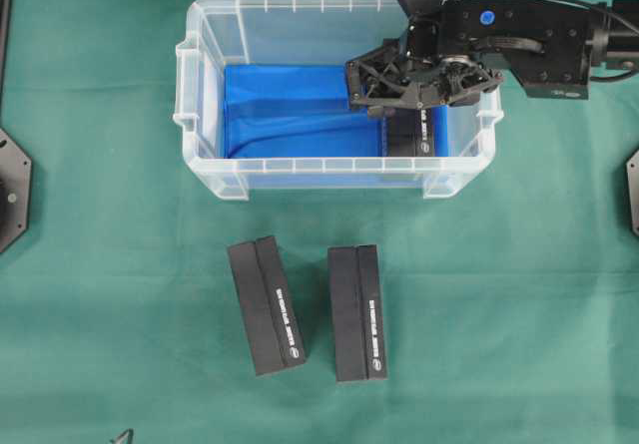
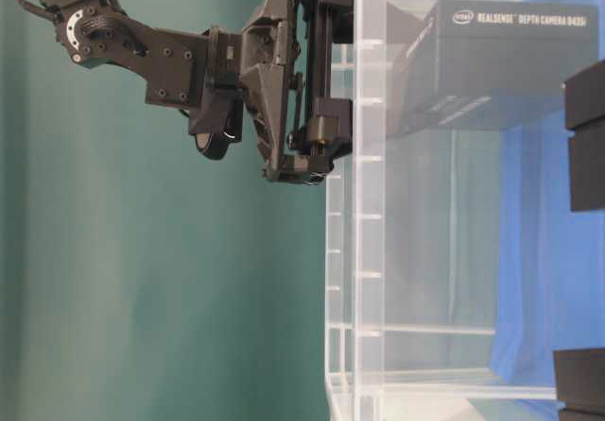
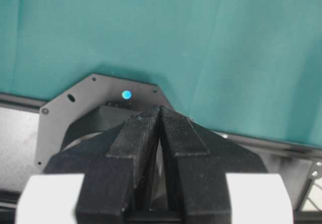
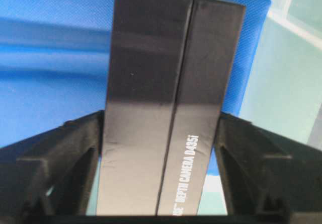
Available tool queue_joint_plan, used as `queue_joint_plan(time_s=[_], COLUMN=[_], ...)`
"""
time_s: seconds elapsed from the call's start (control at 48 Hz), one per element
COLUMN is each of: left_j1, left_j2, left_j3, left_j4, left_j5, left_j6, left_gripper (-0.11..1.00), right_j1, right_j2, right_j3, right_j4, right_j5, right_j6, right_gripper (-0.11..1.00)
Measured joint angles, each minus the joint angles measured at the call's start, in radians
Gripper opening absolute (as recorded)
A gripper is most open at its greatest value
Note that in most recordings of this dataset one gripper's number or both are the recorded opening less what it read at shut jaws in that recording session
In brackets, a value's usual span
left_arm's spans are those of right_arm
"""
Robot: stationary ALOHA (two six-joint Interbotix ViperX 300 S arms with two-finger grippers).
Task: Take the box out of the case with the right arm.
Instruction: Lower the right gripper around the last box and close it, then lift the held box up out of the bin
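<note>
The box [image 4: 166, 113] still lies in the case [image 1: 210, 115], at its right end on the blue sheet [image 1: 290, 115]. The right hand [image 4: 161, 148] straddles it, fingers [image 4: 75, 153] open at both sides. Lifting it out remains. 2 boxes [image 1: 265, 304] lie on the worktop [image 1: 100, 264]. The left hand [image 3: 160, 133] is together.

Bright, even overhead light, faint shadows; soft blur in both wrist views, mild glare on the box [image 4: 166, 108].

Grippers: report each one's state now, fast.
Left end effector: shut, holding nothing.
Right end effector: open, fingers at both sides of the black box in the case.
</note>
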Motion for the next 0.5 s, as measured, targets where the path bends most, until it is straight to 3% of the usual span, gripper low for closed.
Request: queue_joint_plan(time_s=[0.5], left_j1=[0.000], left_j2=[0.000], left_j3=[0.000], left_j4=[0.000], left_j5=[0.000], left_j6=[0.000], left_gripper=[0.00], right_j1=[-0.002], right_j2=[0.000], right_j3=[-0.003], right_j4=[0.000], right_j5=[0.026], right_j6=[0.012], right_gripper=[0.66])
